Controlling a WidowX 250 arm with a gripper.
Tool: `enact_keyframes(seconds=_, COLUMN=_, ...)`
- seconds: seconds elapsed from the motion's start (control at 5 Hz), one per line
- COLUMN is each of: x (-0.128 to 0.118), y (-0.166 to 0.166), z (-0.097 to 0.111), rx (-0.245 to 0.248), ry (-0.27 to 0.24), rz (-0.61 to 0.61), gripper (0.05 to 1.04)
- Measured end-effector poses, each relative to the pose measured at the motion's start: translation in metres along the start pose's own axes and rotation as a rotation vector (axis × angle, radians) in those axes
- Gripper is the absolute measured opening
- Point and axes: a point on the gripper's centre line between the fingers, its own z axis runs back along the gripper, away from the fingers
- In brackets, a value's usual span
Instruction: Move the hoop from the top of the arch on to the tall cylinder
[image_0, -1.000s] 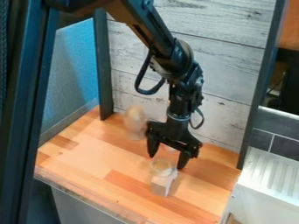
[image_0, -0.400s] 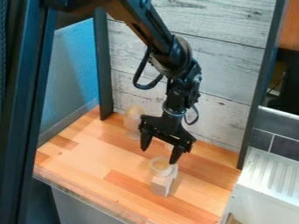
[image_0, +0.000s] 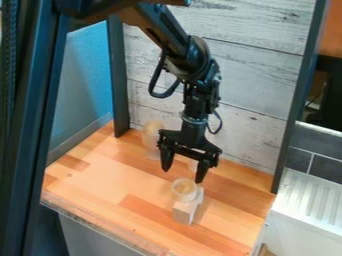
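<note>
The pale, see-through hoop (image_0: 184, 189) sits at the top end of the arch (image_0: 184, 212), the small whitish block standing towards the front of the wooden tabletop (image_0: 100, 187). Just above and behind the hoop hangs the end effector (image_0: 183, 175), pointing down, its two fingers spread wide with nothing gripped between them. The near finger on the view's right ends close to the hoop's back edge; whether it touches, I cannot tell. Farther back, towards the view's left and near the pale plank wall (image_0: 247, 125), stands what I take to be the tall cylinder (image_0: 152, 140), upright and pale, with a tan upper part. It is well apart from the arch, so the move itself is all to be done. I judge the step in hand to be lining up for the grasp. The next move calls for bringing the end effector forward over the hoop, lowering it until the fingers straddle the rim or pinch one side of it, and closing gently. The lift should go straight up, since a sideways drag could tip the arch or knock the hoop off. After that, the hoop would need carrying back high enough to clear the cylinder's top, then centring and lowering over it before letting go.
</note>
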Motion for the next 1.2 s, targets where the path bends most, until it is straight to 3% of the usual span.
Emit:
enact_keyframes(seconds=0.4, x=0.001, y=0.001, z=0.001, rx=-0.025, ry=0.004, rz=0.006, gripper=1.001)
enact_keyframes(seconds=0.6, x=-0.007, y=-0.002, z=-0.003, rx=-0.041, ry=0.032, rz=-0.009, gripper=1.001)
enact_keyframes(seconds=1.0, x=-0.013, y=-0.008, z=-0.009, rx=-0.022, ry=0.036, rz=-0.034, gripper=1.001)
enact_keyframes(seconds=1.2, x=-0.013, y=-0.009, z=-0.016, rx=-0.008, ry=0.060, rz=-0.031, gripper=0.948)
